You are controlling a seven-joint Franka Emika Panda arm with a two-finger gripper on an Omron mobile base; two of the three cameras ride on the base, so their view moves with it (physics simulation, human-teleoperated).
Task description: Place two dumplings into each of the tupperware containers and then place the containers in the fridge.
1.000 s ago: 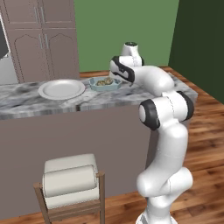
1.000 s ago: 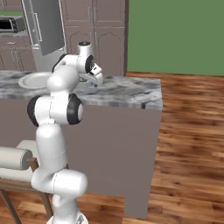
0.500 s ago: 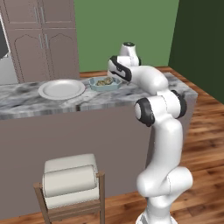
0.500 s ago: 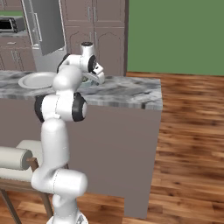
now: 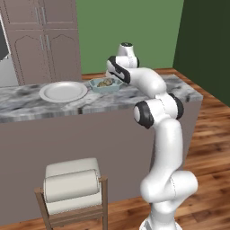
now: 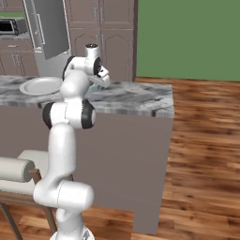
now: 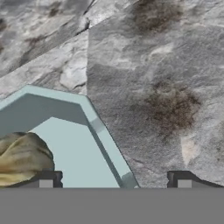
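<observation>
One teal tupperware container sits on the marble counter, right of the plate, with tan dumplings inside. In the hand view its flared rim runs diagonally and one dumpling lies at the lower left. My gripper is open and straddles the container's wall: one fingertip is over the tub's inside, the other over bare counter. From the base views the gripper hangs just above the tub's right end. The fridge door stands open at the back left.
A round white plate lies on the counter left of the tub. A padded stool stands in front of the counter. A black microwave and brown cabinets line the back wall.
The hand has moved a little to the left, closer over the container, and the elbow swung left with it. The jaws have stayed open.
</observation>
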